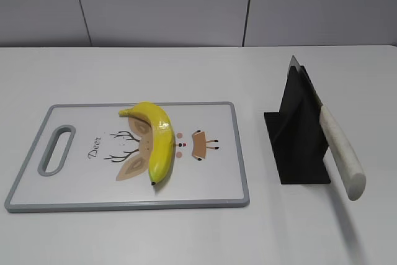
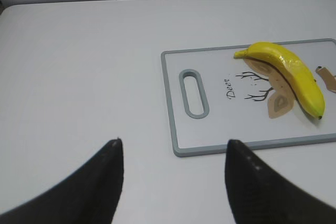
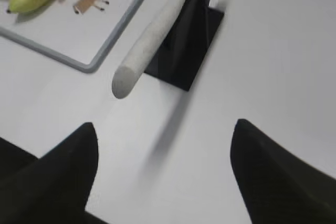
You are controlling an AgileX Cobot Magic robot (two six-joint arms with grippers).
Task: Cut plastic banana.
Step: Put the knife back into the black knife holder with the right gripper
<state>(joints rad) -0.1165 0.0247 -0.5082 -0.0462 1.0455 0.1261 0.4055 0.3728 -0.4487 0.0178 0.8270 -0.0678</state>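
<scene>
Bare white table (image 1: 124,240) all round | plastic banana (image 1: 156,140) — glossy yellow, whole — lies mid cutting board (image 1: 205,190) | knife (image 1: 340,147) in black stand (image 1: 298,134) | left end effector (image 2: 173,156) spread wide | right end effector (image 3: 165,140) spread wide too

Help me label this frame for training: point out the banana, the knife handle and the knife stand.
plastic banana (image 1: 159,141): exterior view, middle of its yellow body.
knife handle (image 1: 343,152): exterior view, midway along the white grip.
knife stand (image 1: 296,134): exterior view, front face of the black upright.

One plastic banana (image 1: 157,139), one cutting board (image 1: 37,193), one knife (image 1: 341,150) (in one black stand (image 1: 296,138)).
</scene>
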